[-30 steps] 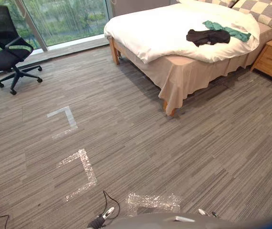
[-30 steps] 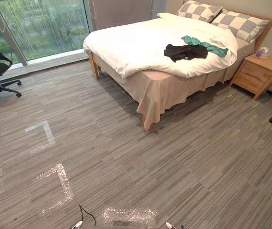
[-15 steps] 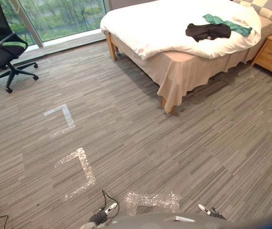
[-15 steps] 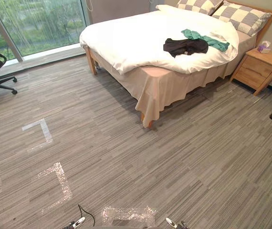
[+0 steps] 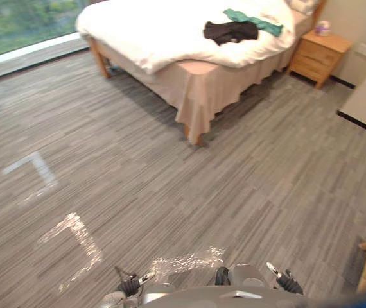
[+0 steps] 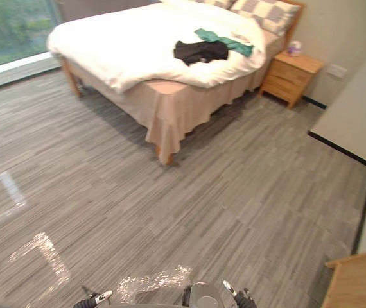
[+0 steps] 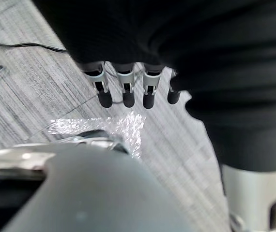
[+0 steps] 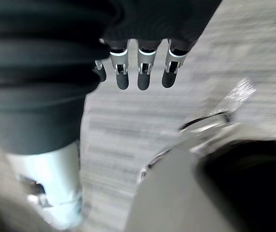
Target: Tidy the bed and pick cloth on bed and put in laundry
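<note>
Ahead, black cloth (image 5: 229, 31), green cloth (image 5: 253, 21) on far bed (image 5: 151, 35): likely limp, light, grab mid-bunch; my left hand (image 7: 124, 91), right hand (image 8: 143, 76) slack.

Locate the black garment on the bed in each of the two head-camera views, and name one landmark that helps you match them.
Left eye view: the black garment lies on the white duvet near the top edge, right of centre, next to the green garment.
Right eye view: the same garment lies on the duvet at upper centre.
Shared landmark: the wooden nightstand to the right of the bed.
</note>
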`<state>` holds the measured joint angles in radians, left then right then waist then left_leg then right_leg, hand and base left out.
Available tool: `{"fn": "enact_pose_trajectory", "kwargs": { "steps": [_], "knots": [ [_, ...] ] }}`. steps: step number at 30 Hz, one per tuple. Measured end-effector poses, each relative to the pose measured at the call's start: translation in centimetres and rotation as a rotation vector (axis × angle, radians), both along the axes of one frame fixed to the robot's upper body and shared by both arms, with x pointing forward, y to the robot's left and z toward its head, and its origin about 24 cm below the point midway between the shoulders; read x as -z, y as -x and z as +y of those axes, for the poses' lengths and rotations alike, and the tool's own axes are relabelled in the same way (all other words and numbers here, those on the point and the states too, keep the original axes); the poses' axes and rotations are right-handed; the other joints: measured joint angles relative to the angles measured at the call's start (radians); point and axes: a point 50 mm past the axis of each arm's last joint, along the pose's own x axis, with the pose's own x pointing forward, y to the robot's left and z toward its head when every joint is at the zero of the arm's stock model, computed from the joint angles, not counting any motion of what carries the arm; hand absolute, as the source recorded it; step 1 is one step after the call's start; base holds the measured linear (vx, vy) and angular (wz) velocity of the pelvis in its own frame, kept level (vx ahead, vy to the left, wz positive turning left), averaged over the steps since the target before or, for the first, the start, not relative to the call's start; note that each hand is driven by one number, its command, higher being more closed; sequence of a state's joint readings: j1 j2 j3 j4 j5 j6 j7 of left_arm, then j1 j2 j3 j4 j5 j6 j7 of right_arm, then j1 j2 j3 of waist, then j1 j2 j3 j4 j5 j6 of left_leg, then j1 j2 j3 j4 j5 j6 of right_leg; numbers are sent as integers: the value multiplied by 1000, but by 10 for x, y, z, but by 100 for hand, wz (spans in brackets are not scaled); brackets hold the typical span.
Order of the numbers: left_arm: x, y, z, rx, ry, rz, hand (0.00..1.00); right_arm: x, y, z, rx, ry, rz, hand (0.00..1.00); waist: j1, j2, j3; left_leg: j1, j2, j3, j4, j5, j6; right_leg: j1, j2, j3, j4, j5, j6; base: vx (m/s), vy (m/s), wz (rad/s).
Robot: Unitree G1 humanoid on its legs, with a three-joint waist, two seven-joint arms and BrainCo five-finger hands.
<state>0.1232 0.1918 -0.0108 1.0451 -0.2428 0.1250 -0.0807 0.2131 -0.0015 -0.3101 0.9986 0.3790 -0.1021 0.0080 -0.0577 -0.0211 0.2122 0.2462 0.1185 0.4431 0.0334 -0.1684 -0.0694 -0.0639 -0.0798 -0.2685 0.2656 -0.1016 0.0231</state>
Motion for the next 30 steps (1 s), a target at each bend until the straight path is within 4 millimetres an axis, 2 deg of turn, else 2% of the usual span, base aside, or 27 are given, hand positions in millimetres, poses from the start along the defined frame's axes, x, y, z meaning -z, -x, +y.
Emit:
{"fn": "enact_pose_trajectory", "kwargs": {
  "steps": [1,2,3,4,5,6,7,8,9,11,13,14,15,16,17,18,19,20,21,22,23,24,25,26,28,29,30],
  "knots": [
    [0,-1,-1,0,4,1,0,0,0,-1,2,1,-2,0,-4,1,5,6,8,8,-5,3,-4,-9,5,-3,24,0,1,137,-233,-55],
    [0,-14,-10,-11,30,-22,0,-2,-1,-7,23,12,-14,0,-4,42,42,31,33,40,-25,1,-13,-105,9,2,185,-31,26,85,-180,-54],
    [0,-16,-13,-15,39,-29,0,-2,1,-10,34,17,-15,0,-11,49,49,59,47,61,-29,-5,-38,-143,-3,13,184,-56,14,75,-158,-56],
    [0,-16,-12,-17,40,-30,0,-1,5,-9,35,15,-5,0,-11,47,49,67,47,75,-27,-11,-50,-149,-16,13,180,-45,10,151,-147,-50],
    [0,-10,-8,-53,38,-29,0,0,19,-6,37,2,21,0,-11,23,35,105,46,102,-8,-43,-84,-170,-54,12,166,1,-4,194,-160,-51],
    [0,-9,-9,-69,43,-28,0,0,22,-7,40,2,27,0,-11,26,33,124,59,112,0,-54,-95,-168,-45,8,196,-24,-43,321,-252,-55],
    [2,-3,-17,-98,69,-19,0,0,28,-7,33,1,32,0,-24,51,5,137,107,133,26,-59,-108,-173,6,3,211,-80,-50,435,-249,-45],
    [1,-4,-17,-114,80,-50,0,-2,27,-11,27,13,30,0,-33,58,-13,108,149,124,135,-34,-86,-163,37,8,206,-109,-78,438,-271,-43],
    [0,-6,-19,-120,86,-67,0,-2,25,-12,19,15,28,0,-35,54,-14,91,169,110,190,-26,-74,-152,46,11,196,-112,-81,459,-308,-51],
    [-5,-23,-22,-157,91,-160,0,-2,18,-10,-41,20,22,0,-36,54,-13,-45,269,-31,564,60,3,-58,103,36,127,-132,-114,446,-335,-42],
    [-9,-34,-32,-184,113,-232,0,-3,14,-11,-59,28,12,0,-33,50,-6,-142,288,-135,794,57,-22,27,133,54,58,-128,-126,483,-235,-29],
    [-12,-42,-35,-178,124,-268,0,-4,3,-12,-89,41,-13,0,-32,52,-5,-211,265,-205,914,39,-43,109,146,70,-7,-126,-129,431,-165,-26],
    [-13,-44,-35,-176,126,-275,0,-4,0,-12,-104,46,-17,0,-32,52,-4,-235,251,-223,939,31,-47,132,149,75,-26,-126,-130,471,-141,-25],
    [-15,-50,-36,-172,127,-301,0,-5,-8,-12,-133,53,-36,0,-29,46,1,-309,201,-251,977,-1,-49,196,150,96,-80,-125,-136,299,-66,-21],
    [-17,-53,-36,-169,130,-316,0,-6,-14,-12,-150,57,-47,0,-23,47,4,-338,180,-254,977,-19,-44,221,149,101,-96,-122,-138,464,-69,-46],
    [-20,-62,-40,-161,145,-347,0,-7,-19,-15,-174,64,-53,0,2,49,8,-388,140,-239,943,-63,-38,266,143,115,-127,-118,-133,324,-9,-53],
    [-22,-68,-43,-154,160,-366,0,-8,-26,-15,-180,67,-73,0,21,49,11,-419,106,-215,886,-89,-26,301,135,120,-151,-119,-132,403,21,-55],
    [-24,-72,-44,-145,170,-383,0,-10,-38,-12,-191,65,-111,0,25,34,20,-445,42,-161,730,-98,-13,349,109,115,-178,-135,-103,503,60,-34],
    [-24,-73,-46,-141,179,-388,0,-12,-45,-10,-216,74,-145,0,26,31,20,-445,-3,-95,525,-59,2,388,92,109,-200,-151,-77,424,54,-18],
    [-24,-73,-46,-145,187,-388,0,-13,-46,-9,-227,78,-153,0,24,34,19,-444,-14,-65,446,-32,8,401,90,106,-210,-155,-68,558,120,-9],
    [-22,-70,-48,-163,201,-378,0,-14,-47,-8,-255,85,-168,0,20,52,21,-444,-34,18,261,90,66,449,102,99,-240,-172,-42,492,145,-8],
    [-21,-69,-48,-175,202,-374,0,-12,-45,-2,-266,72,-157,0,35,48,15,-438,-48,46,246,176,218,485,94,99,-252,-188,-25,492,145,0],
    [-22,-70,-45,-173,194,-378,0,-11,-45,2,-273,64,-159,0,37,33,7,-435,-65,51,242,171,212,493,78,94,-252,-187,-24,501,148,20],
    [-21,-71,-45,-170,194,-380,0,-10,-40,9,-285,52,-150,0,42,6,-14,-434,-110,53,207,152,229,480,41,72,-247,-168,4,399,122,32],
    [-22,-71,-45,-169,188,-389,0,-9,-39,12,-277,46,-145,0,50,-5,-23,-422,-144,32,194,137,248,461,26,59,-202,-140,12,572,200,53],
    [-20,-69,-43,-170,181,-379,0,-9,-40,12,-272,45,-139,0,50,-5,-23,-397,-158,25,196,119,273,437,19,59,-91,-111,31,531,219,66],
    [-20,-67,-41,-169,178,-371,0,-9,-41,11,-267,44,-135,0,50,-5,-24,-380,-163,22,194,111,272,420,14,58,-26,-100,43,414,193,74]
  ]
}}
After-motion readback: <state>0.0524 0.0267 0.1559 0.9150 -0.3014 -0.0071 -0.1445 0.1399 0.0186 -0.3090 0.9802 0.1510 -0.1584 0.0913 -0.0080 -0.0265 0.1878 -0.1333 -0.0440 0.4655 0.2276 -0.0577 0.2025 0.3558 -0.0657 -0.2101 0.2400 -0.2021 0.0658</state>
